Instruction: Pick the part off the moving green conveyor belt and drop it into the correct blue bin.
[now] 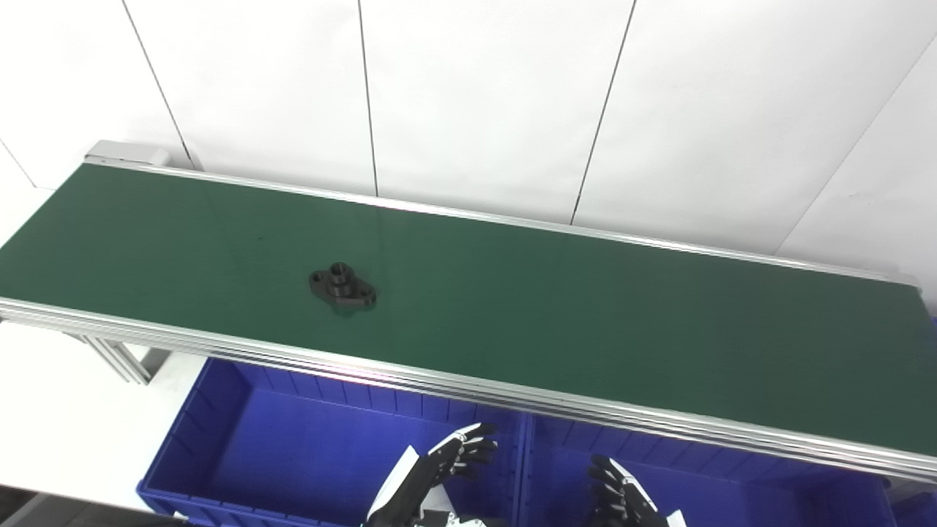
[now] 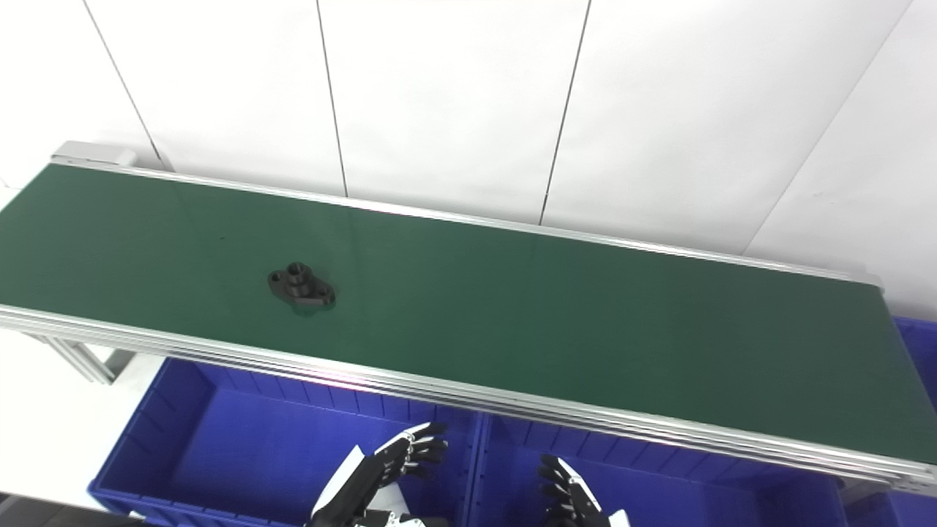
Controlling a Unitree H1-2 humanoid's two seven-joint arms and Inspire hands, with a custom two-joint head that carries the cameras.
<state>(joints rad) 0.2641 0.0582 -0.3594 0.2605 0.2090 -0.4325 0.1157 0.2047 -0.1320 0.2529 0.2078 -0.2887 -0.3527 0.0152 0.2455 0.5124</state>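
White wall panels back the green conveyor belt (image 1: 512,307), where the black part (image 1: 342,287) rides untouched while left hand (image 1: 463,452) and right hand (image 1: 615,487) wait empty, fingers spread, above the blue bins (image 1: 219,432), likely poised to intercept it.

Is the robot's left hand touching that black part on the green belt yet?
Apart. In the left eye view, the left hand hovers over the blue bin, with the belt's rail between it and the black part.

Both bins' (image 1: 219,410) far walls have their top rims hidden under the belt frame (image 1: 468,391); the right hand (image 1: 622,498) is cut off below.
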